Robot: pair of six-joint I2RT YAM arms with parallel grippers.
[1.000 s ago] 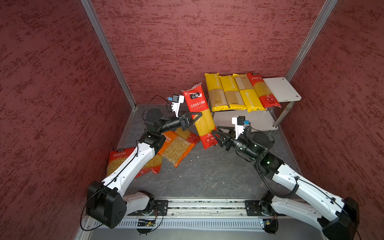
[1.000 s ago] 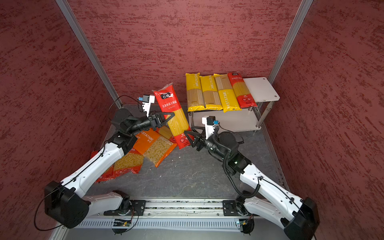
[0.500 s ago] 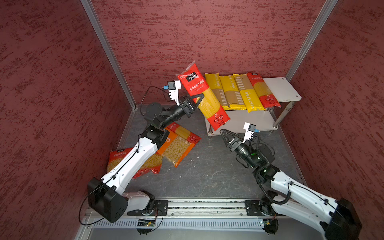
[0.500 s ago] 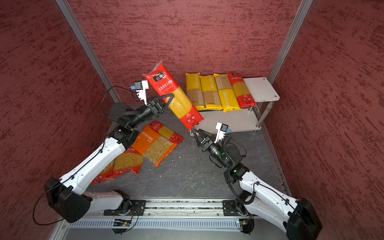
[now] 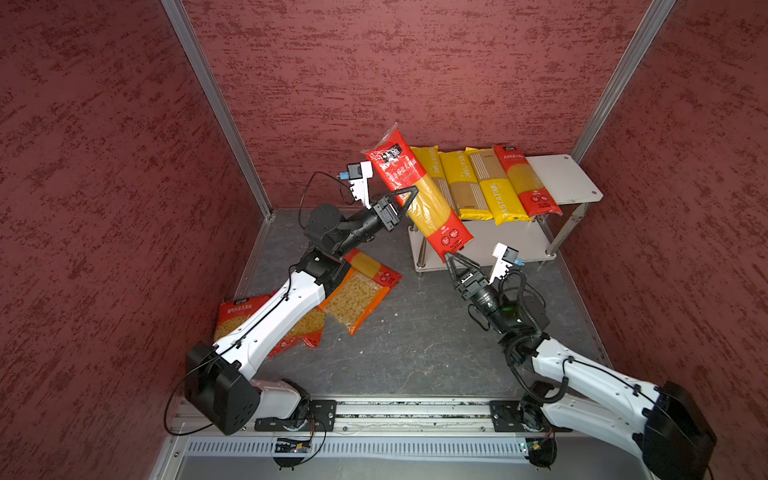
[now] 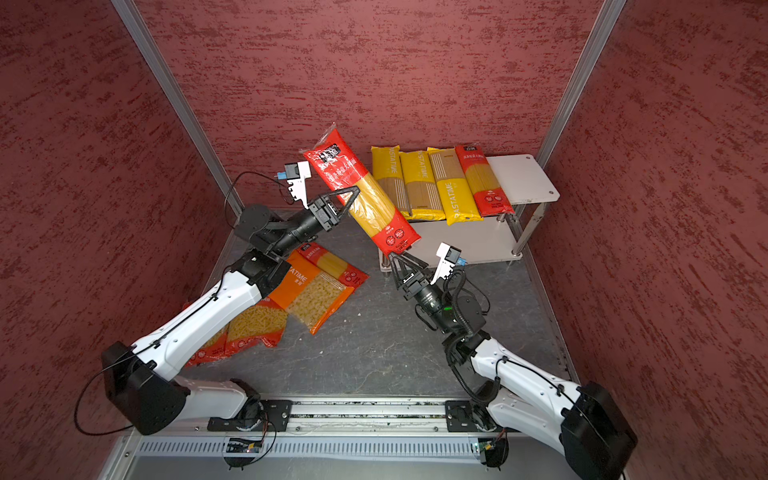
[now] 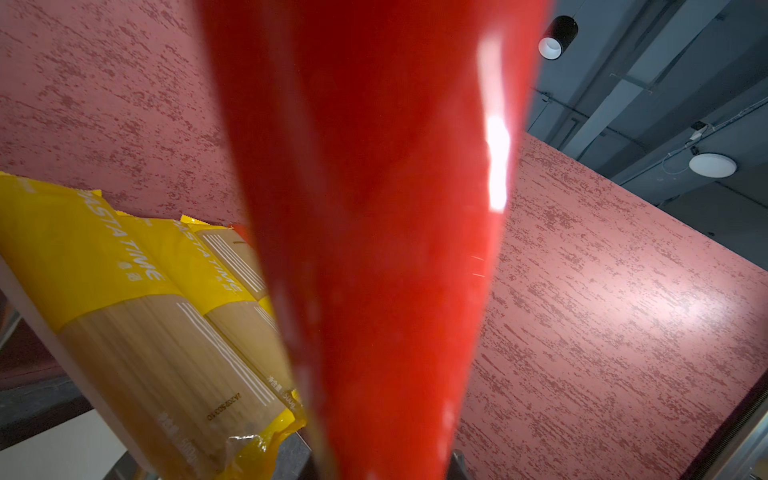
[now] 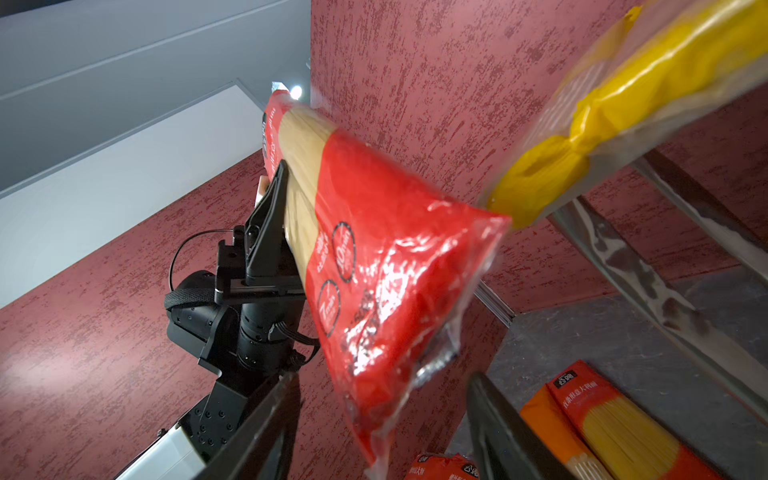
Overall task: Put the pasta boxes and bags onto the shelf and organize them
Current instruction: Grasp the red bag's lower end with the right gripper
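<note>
Here, the left gripper (image 5: 409, 196) clenches a tilted red pack (image 5: 430, 205); the right gripper (image 5: 455, 258) gapes at its lower end; four packs (image 5: 482, 183) crowd the shelf (image 5: 567, 178) behind it.

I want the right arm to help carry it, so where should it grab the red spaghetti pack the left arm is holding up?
I'd grip the red spaghetti pack at its lower end, coming from below. It hangs tilted, clamped mid-length by the left pincer, so that end sticks out free, and the open right pincer is right beneath it. Close across the flat faces.
</note>
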